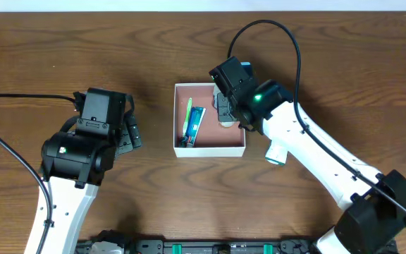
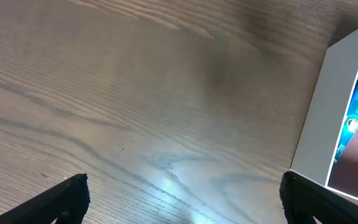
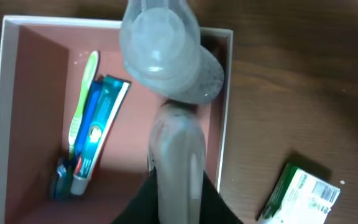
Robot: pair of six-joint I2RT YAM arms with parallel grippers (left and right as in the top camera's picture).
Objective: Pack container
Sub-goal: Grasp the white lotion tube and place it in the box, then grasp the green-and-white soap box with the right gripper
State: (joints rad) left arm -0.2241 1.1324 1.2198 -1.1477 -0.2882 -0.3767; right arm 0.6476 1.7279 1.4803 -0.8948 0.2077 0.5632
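Closest to the right wrist lens, a frosted, see-through bottle (image 3: 160, 50) fills the middle of the picture. The right gripper (image 3: 179, 202) is closed around its lower end, and the fingertips are almost wholly hidden behind it. Its cap and any label are too blurred to make out.

It hangs over the right-hand part of the container (image 1: 210, 150), which sits about midway between the left and right edges of the desk (image 1: 62, 42), open side up. Being square, the container has no long axis, and its white walls run roughly in line with the desk edges. From overhead the right arm covers its far right corner.

Along its left wall lie a green toothbrush (image 3: 82, 106) and a blue toothpaste tube (image 3: 98, 130), side by side and touching. Their lengths run from the near wall toward the far one. Their near ends overlap, so it is unclear which lies on top.

Outside, on the side toward the desk's right edge, a green-and-white carton (image 3: 303, 190) lies near the container's wall but apart from it. Overhead it shows partly beside the arm.

Toward the left edge, the left gripper (image 2: 191, 199) hovers over bare wood with its fingers spread wide and nothing between them. Only the tips show.
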